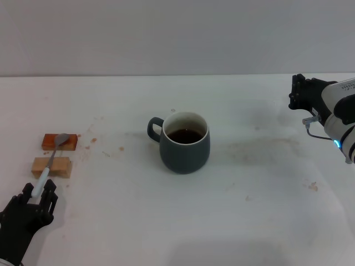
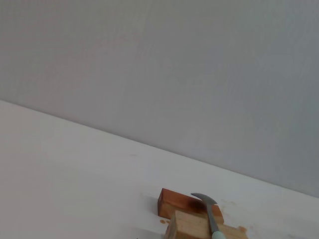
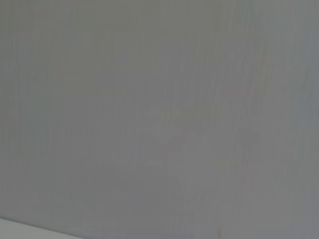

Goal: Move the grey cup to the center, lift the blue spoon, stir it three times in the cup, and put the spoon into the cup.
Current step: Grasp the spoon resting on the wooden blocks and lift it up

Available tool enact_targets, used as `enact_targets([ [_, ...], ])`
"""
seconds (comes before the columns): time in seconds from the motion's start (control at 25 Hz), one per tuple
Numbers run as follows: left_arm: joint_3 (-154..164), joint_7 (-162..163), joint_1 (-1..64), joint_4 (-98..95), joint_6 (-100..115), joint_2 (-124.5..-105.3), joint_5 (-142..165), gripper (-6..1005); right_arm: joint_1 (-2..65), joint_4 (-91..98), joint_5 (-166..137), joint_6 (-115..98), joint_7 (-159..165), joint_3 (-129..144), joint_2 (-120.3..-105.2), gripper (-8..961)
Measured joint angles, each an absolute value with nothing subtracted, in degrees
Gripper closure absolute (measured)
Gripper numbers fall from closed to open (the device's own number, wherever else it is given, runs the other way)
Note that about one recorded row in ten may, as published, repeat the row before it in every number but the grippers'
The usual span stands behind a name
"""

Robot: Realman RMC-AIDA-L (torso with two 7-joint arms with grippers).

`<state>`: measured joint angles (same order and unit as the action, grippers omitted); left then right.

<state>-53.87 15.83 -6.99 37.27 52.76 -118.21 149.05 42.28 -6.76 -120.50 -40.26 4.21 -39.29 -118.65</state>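
Near the middle of the white table [image 1: 166,221]: the grey cup [image 1: 184,150], upright, dark liquid inside, loop handle toward the robot's left. No readable writing or brand marks anywhere. Far left: the blue spoon [image 1: 51,160], bowl on the orange block [image 1: 59,142], neck across the tan block [image 1: 51,166], pale handle end between the fingers of the left end effector [image 1: 37,197], only part open. Right end effector [image 1: 299,93] raised at the far right, well apart from the cup; grip nearly closed.
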Motion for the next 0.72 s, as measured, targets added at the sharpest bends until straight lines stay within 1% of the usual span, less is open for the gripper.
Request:
enact_targets([
  [0.4,-54.0,15.8,-6.4,36.5,52.6,-118.27,148.9,528,42.6,-6.8,-120.5,-40.3,4.2,-39.2,-118.65,920],
  [0.72,-54.0,15.8,-6.3,36.5,52.6,-118.30,148.8,563,42.8,-6.8,-120.5,-40.3,4.2,-39.2,-118.65,920],
])
